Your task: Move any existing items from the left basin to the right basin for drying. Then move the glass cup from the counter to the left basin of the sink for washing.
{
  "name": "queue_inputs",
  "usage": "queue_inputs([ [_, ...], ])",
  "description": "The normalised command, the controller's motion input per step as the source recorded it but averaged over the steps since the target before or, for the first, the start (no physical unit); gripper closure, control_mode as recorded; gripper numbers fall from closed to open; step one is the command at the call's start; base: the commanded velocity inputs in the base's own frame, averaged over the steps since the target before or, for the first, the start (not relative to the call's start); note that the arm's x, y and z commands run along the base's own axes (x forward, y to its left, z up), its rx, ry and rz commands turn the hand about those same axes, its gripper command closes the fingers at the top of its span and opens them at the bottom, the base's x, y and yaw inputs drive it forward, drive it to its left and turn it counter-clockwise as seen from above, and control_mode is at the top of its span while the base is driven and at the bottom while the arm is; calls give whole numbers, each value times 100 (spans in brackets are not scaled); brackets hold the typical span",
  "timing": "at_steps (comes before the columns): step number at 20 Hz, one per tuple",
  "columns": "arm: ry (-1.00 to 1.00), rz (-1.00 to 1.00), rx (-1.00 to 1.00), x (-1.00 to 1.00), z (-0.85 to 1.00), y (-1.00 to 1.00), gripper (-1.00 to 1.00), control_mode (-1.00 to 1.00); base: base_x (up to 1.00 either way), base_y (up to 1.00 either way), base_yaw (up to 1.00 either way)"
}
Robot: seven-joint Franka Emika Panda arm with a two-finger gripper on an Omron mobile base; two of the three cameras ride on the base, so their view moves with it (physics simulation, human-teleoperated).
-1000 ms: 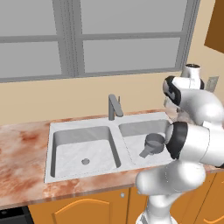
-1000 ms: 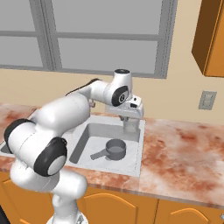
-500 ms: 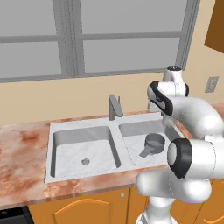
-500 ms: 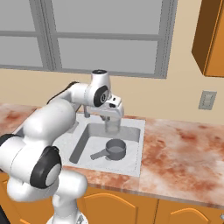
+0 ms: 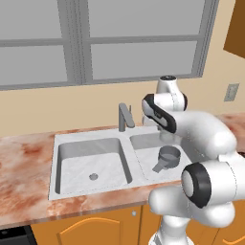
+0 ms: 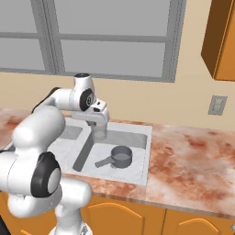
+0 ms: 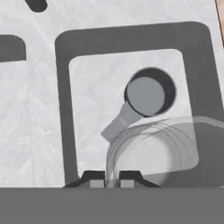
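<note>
Now gripper (image 7: 112, 183) pinches glass cup (image 7: 151, 151) by rim, fingers closed on wall, carrying it over right basin (image 5: 143, 143) toward left basin (image 5: 72, 153). Pot (image 5: 168, 157) sits mid right basin, drying.

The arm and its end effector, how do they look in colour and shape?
The arm is built of thick, rounded, glossy white segments with dark, nearly black rings at the joints. Small markings show on the dark ring at the wrist. The end effector has a white body in the right base view and two small dark, blocky finger tips in the hand view.
</note>
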Motion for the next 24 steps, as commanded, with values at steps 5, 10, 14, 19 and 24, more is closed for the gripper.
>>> queue_inputs([
  [5,5,3,0,0,-5,78,100,-100,0,0,0],
  [10,7,2,0,0,-9,77,100,-100,0,0,0],
  [14,7,3,0,0,-12,77,100,-100,0,0,0],
  [19,5,3,0,0,-18,72,100,-100,0,0,0],
  [24,3,4,0,0,-23,59,100,-100,0,0,0],
])
